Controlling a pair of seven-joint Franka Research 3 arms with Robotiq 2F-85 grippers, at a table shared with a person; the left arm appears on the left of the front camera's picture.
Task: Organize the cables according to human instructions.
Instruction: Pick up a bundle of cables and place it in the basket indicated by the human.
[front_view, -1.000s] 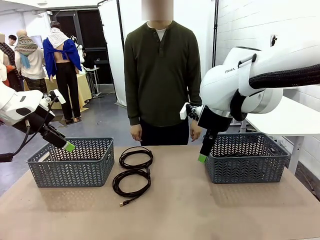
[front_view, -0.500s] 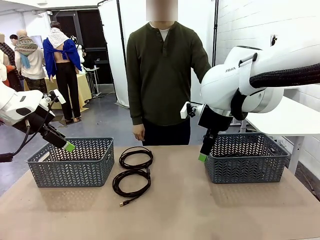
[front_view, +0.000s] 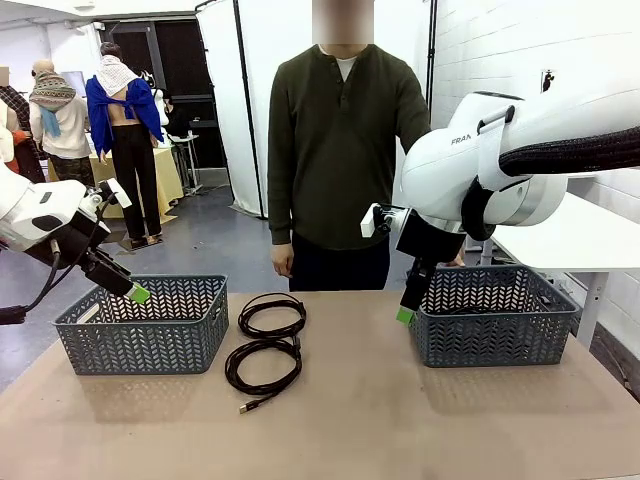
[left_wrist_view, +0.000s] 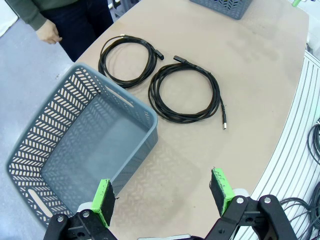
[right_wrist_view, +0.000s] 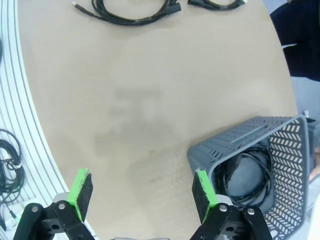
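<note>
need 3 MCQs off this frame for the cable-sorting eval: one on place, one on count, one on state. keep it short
1. Which one has a cable inside, the left basket or the right basket?
A. left basket
B. right basket
C. both

2. How many coiled cables lie on the tabletop?
A. one
B. two
C. four

3. How do the left gripper and the right gripper stand?
A. both open, empty
B. left shut on a cable
C. both shut

Answers:
1 B: the right wrist view shows black cable in the right basket, and the left wrist view shows the left basket bare inside.
2 B: two coils lie side by side between the baskets.
3 A: in each wrist view the green pads stand wide apart with nothing between them.
</note>
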